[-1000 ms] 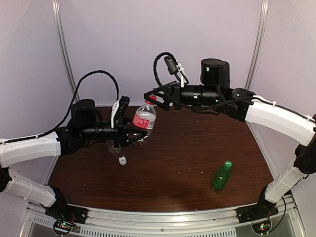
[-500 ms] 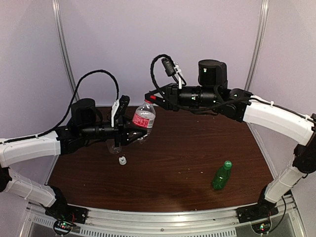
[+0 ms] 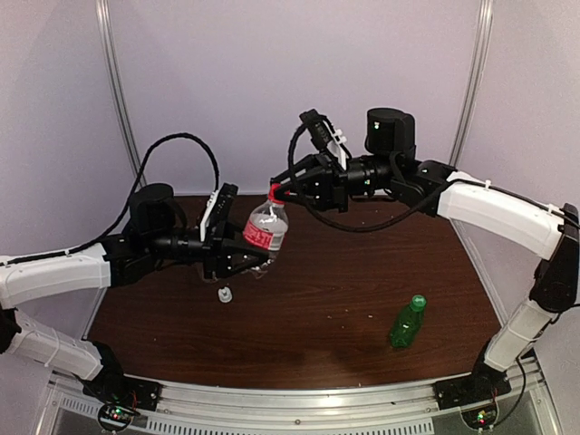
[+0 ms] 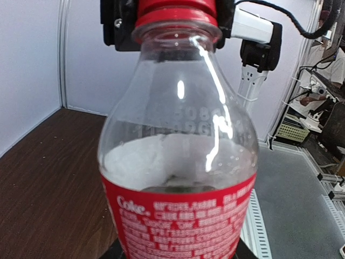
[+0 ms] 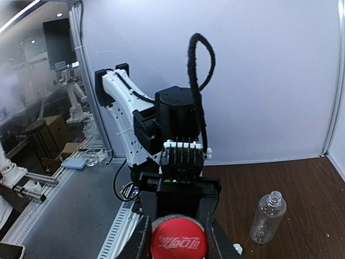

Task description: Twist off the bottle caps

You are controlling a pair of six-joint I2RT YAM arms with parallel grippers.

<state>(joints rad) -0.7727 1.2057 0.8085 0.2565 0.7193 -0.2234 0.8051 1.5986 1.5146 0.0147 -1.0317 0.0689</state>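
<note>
Red cap [image 3: 275,192] upper centre of top view, on Coke bottle [image 3: 265,227] raised off tabletop [image 3: 344,272], long axis near upright. Right end effector [image 5: 178,238] nearest, pinching cap sides. Left end effector [image 3: 246,252] clamps bottle body below.

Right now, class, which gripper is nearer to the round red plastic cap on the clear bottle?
Right. The right gripper clamps the round red plastic cap from both sides. The left gripper holds the clear bottle lower down, on its body below the cap.
</note>
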